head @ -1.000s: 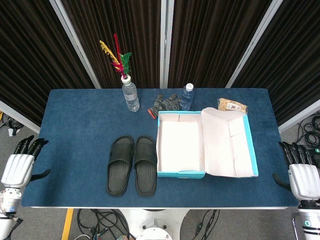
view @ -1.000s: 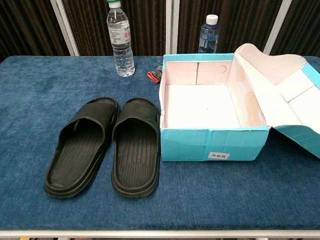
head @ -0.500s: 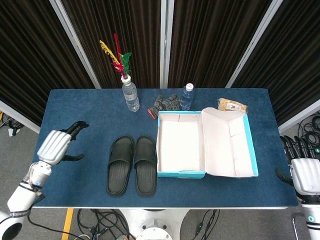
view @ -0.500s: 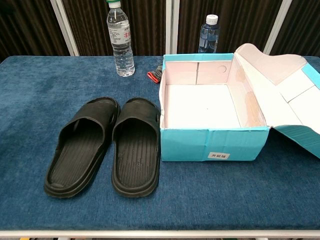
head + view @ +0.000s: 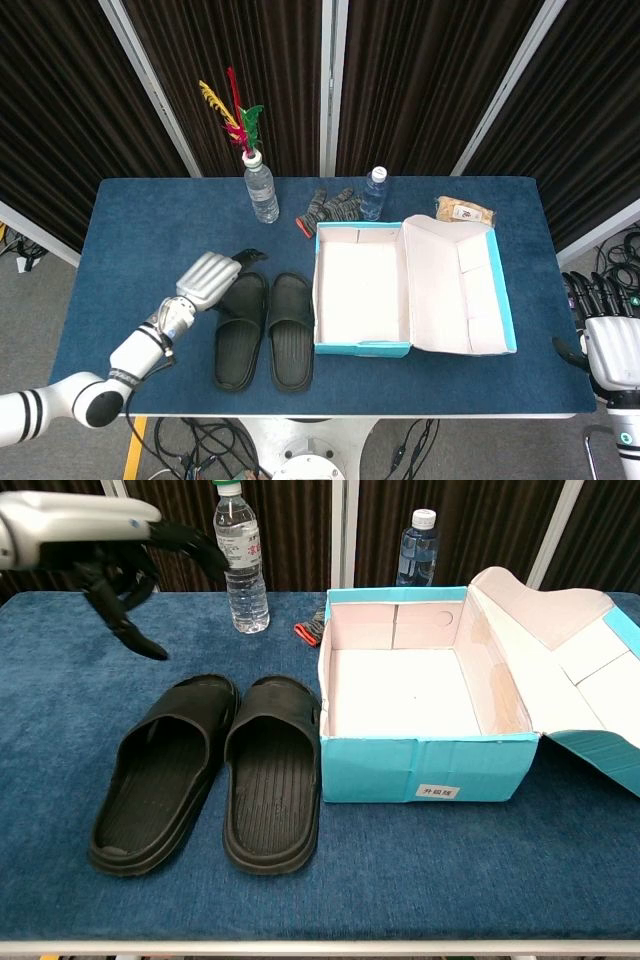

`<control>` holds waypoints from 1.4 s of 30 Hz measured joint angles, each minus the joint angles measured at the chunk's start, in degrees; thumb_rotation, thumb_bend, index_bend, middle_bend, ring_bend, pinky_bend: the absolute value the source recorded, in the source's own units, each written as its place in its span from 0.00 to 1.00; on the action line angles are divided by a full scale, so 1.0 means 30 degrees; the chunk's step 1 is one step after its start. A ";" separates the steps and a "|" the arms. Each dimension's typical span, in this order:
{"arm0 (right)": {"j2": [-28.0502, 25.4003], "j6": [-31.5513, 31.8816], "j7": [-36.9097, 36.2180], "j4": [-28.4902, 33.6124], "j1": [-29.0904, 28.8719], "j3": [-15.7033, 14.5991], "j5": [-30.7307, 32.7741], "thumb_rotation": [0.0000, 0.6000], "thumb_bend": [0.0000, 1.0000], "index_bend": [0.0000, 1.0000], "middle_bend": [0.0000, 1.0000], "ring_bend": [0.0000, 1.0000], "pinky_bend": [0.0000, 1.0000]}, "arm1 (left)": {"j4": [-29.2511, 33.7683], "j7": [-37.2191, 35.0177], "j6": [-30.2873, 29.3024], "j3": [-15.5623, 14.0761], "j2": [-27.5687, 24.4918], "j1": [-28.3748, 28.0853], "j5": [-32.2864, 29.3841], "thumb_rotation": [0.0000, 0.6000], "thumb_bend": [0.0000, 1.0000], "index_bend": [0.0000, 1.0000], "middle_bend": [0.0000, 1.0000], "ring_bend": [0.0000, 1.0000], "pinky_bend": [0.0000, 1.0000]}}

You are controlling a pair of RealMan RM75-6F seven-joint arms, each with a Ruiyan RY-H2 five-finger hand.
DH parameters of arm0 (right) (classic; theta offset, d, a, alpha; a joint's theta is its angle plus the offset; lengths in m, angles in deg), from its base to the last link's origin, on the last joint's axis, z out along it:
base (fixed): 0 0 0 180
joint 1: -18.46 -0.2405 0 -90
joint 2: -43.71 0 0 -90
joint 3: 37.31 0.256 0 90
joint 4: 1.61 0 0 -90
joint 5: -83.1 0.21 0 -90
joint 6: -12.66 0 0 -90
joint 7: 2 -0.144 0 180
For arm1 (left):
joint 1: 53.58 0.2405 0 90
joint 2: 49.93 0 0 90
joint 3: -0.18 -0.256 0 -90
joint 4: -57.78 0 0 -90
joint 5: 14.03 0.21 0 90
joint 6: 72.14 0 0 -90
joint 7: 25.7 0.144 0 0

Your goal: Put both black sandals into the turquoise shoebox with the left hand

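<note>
Left hand [image 5: 210, 279] spread, empty, above the left sandal [image 5: 163, 773]; right sandal [image 5: 273, 774] beside shoebox [image 5: 425, 765]. Right hand [image 5: 611, 345] fingers apart, off-table.

The two sandals [image 5: 263, 330] are black. The shoebox [image 5: 362, 348] is turquoise outside and pale pink-white inside. The surface [image 5: 150, 220] is dark blue. The left hand [image 5: 210, 278] is silver with black fingers [image 5: 190, 542]. The right hand [image 5: 610, 350] is white with black fingers. The feathers [image 5: 232, 115] are red, yellow and green.
</note>
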 measured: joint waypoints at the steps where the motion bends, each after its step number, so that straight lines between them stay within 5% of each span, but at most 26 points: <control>1: -0.0010 -0.0004 -0.0042 -0.0016 0.0001 -0.0006 0.0002 1.00 0.09 0.03 0.08 0.00 0.06 | 0.0024 0.0442 0.0059 -0.0029 0.0236 -0.0337 -0.0799 1.00 0.00 0.12 0.12 0.70 0.80; 10: -0.0047 -0.0046 -0.0430 -0.0282 -0.0012 -0.0109 -0.0120 1.00 0.09 0.03 0.08 0.00 0.06 | 0.0068 0.4533 -0.0884 -0.0567 0.2700 -0.4093 -0.9394 1.00 0.00 0.08 0.09 0.71 0.82; 17: -0.0138 0.0003 -0.0630 -0.0373 0.0066 -0.0211 -0.0170 1.00 0.10 0.03 0.08 0.00 0.06 | -0.0860 0.6705 -0.2308 -0.0863 0.4821 -0.6643 -1.3870 1.00 0.00 0.08 0.08 0.71 0.82; 25: -0.0230 0.0038 -0.0678 -0.0313 0.0183 -0.0277 -0.0059 1.00 0.10 0.03 0.08 0.00 0.06 | -0.2789 0.7787 -0.3493 -0.1019 0.6424 -0.7776 -1.6195 1.00 0.00 0.07 0.07 0.71 0.82; 38: -0.0253 -0.0063 -0.0728 -0.0299 0.0199 -0.0303 0.0075 1.00 0.10 0.03 0.08 0.00 0.06 | -0.4335 0.8039 -0.2159 -0.1024 0.7118 -0.8282 -1.7866 1.00 0.00 0.07 0.08 0.73 0.82; 42: -0.0242 -0.0063 -0.0752 -0.0311 0.0185 -0.0295 0.0062 1.00 0.10 0.03 0.08 0.00 0.06 | -0.5135 0.7962 -0.1619 -0.0939 0.7454 -0.8423 -1.8686 1.00 0.00 0.20 0.24 0.80 0.83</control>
